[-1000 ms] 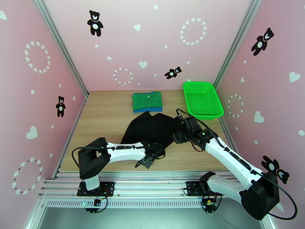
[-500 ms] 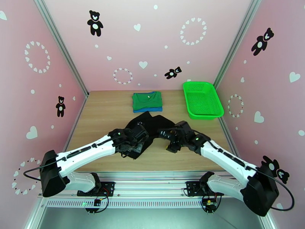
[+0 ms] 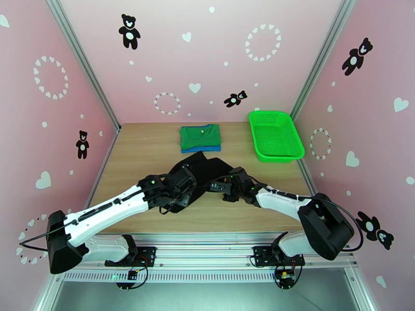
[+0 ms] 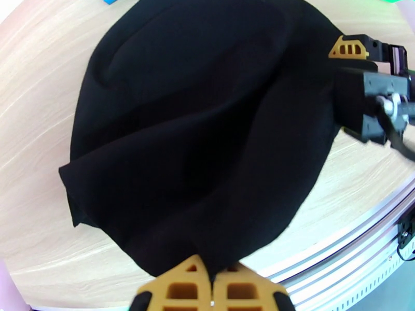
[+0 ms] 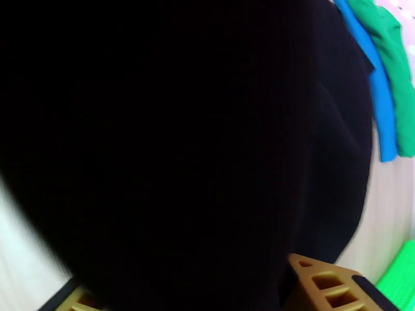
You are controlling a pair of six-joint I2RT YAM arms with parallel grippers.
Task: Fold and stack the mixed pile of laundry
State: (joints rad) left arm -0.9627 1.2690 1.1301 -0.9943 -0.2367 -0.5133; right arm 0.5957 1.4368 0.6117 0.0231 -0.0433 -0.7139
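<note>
The black garment [image 3: 203,172] lies rumpled mid-table, and part of it is lifted. My left gripper [image 3: 174,202] is shut on its near hem; in the left wrist view the yellow fingertips [image 4: 193,289] pinch the cloth [image 4: 207,130]. My right gripper [image 3: 217,186] reaches in from the right at the garment's right edge, and it shows in the left wrist view [image 4: 358,63]. Its fingers [image 5: 327,283] stand wide apart with black cloth [image 5: 181,141] between and over them. The green garment [image 3: 199,135] lies folded on top of the blue T-shirt [image 3: 203,149] at the back.
A bright green mesh basket [image 3: 275,135] stands at the back right, close to the right wall. Pink walls close in the table on three sides. Bare wood [image 3: 140,156] lies left of the black garment, and the metal rail [image 3: 207,239] runs along the near edge.
The left gripper moved left and away from the near edge, taking the black hem with it. The right gripper lowered and slid left to the garment's right edge.
</note>
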